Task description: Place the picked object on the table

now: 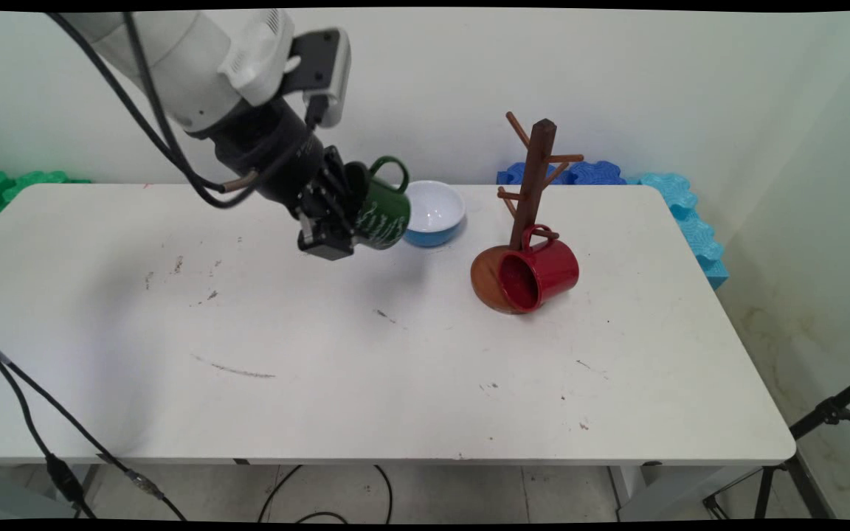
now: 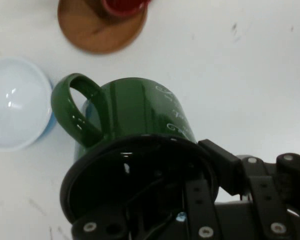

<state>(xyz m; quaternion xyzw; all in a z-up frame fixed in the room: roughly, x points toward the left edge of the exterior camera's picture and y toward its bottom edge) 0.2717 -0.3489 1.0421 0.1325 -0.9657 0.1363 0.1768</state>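
The pincer [image 1: 336, 221] is being held clenched on the rim of a green mug [image 1: 381, 210], lifted clear of the white table [image 1: 395, 383]. In the hand view one finger [image 2: 200, 200] is being seen inside the mug mouth, the rim being gripped between the fingers. The mug is being carried on its side, handle up, white lettering showing on its wall.

Below the pincer and toward the near edge, bare tabletop is being left open, marked only by dark scuffs and streaks. To the left of the pincer the table is also being left free as far as its rounded left edge.

Just beyond the mug, a blue bowl [image 1: 434, 214] with a white inside is being seen resting on the table; it is near the mug, whether apart or overlapping only in view cannot be told. Farther right, well apart from the pincer, a brown wooden mug tree [image 1: 532, 184] is being seen standing on a round base. A red mug [image 1: 543, 271] is being seen on its side over that base, handle hooked at a low peg, mouth facing the near side.

Behind the table's far edge, a pale wall is being seen, with green foam pieces [image 1: 4, 188] far left and blue foam pieces [image 1: 661, 192] far right. A black stand [image 1: 823, 420] is being seen at the lower right, off the table.
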